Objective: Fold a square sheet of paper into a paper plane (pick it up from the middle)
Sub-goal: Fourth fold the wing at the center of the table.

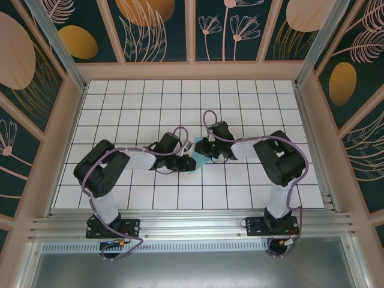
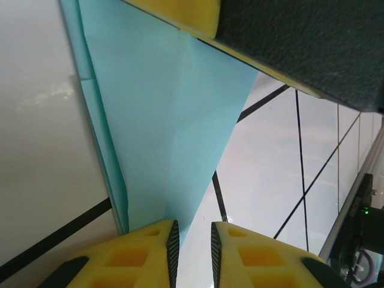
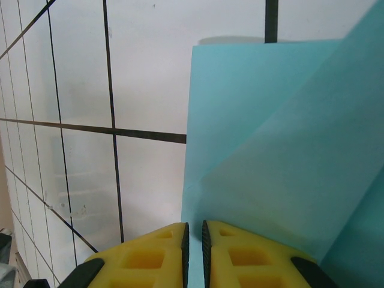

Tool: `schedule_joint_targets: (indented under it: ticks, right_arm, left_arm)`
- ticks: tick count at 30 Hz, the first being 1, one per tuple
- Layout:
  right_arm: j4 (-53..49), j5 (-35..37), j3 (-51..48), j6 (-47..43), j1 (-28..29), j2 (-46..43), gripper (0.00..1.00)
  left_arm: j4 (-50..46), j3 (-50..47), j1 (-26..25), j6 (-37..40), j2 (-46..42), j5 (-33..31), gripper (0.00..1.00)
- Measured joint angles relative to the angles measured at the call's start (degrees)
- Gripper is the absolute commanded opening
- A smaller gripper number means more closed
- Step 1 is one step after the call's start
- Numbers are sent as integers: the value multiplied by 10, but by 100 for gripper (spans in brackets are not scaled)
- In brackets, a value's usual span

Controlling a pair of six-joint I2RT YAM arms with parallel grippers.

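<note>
**A:** Start on the left. Where is the left gripper (image 1: 192, 163)?

**B:** From above, it lies low over the middle of the white gridded table (image 1: 240, 102) and points right. Its tips are at the light cyan sheet of paper (image 1: 198, 157). In its own wrist view the two yellow fingers (image 2: 150, 255) stand narrowly apart, with a plain gap between them.

**A:** Is anything in that gap?

**B:** Mostly table. The sheet (image 2: 168, 132) tapers down to the inner edge of the finger on the left of that picture and passes behind it. I cannot tell whether that finger touches the paper.

**A:** And the sheet itself?

**B:** It is partly folded. There are doubled layers along one long edge, and a faint crease runs down its length. At the top of that view the other gripper's yellow finger (image 2: 186, 15) lies across its upper edge.

**A:** Now the right side.

**B:** From above, the right gripper (image 1: 204, 150) comes in from the right and meets the sheet on its far side. The paper sits between the two grippers, mostly hidden beneath them. In the right wrist view its fingers (image 3: 252, 258) are almost together, with only a thin slit left.

**A:** Are they holding the paper?

**B:** The sheet (image 3: 270, 150) runs right up to the fingertips, and a slanting flap is folded across it over the gridded table. Whether any paper is nipped in that slit, I cannot tell.
</note>
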Motion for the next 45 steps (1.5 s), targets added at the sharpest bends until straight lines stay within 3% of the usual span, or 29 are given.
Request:
schedule_joint_targets:
  ticks: [11,36,45]
  right_arm:
    - [-2,2,1,0,0,0,18]
    - [3,4,-3,0,2,-1,19]
    - [5,4,-3,0,2,-1,19]
  left_arm:
    - [-14,-6,-15,13,-13,-32,26]
    - [3,-37,-17,8,-36,-35,27]
    - [-82,-51,-22,-8,-83,-30,29]
